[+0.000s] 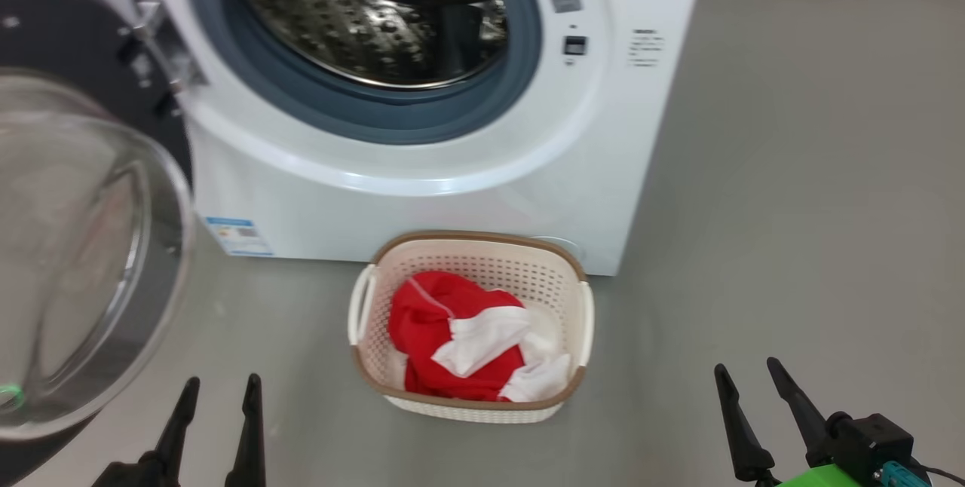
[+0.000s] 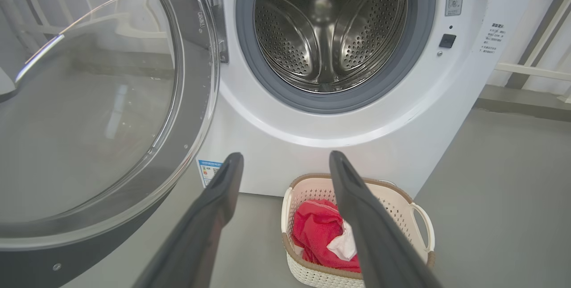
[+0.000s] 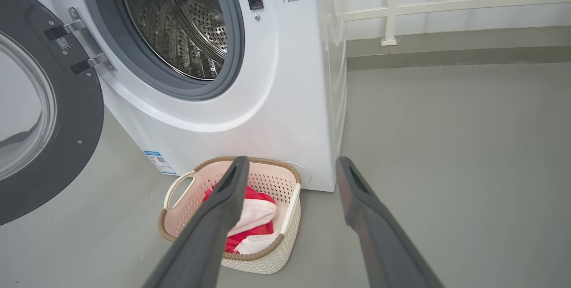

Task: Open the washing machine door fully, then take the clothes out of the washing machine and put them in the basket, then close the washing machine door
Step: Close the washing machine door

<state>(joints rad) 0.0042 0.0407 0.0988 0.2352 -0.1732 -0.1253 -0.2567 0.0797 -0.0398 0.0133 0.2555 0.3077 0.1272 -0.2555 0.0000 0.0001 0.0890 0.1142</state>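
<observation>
The white washing machine stands with its round door swung wide open to the left. No fabric shows in its steel drum. Red and white clothes lie in the cream basket on the floor in front of the machine. My left gripper is open and holds nothing, low and left of the basket. Right of the basket, my right gripper is open too.
Grey floor stretches out to the right of the machine. A white railing and a low grey kerb run along the wall behind. The open door takes up the space at the left.
</observation>
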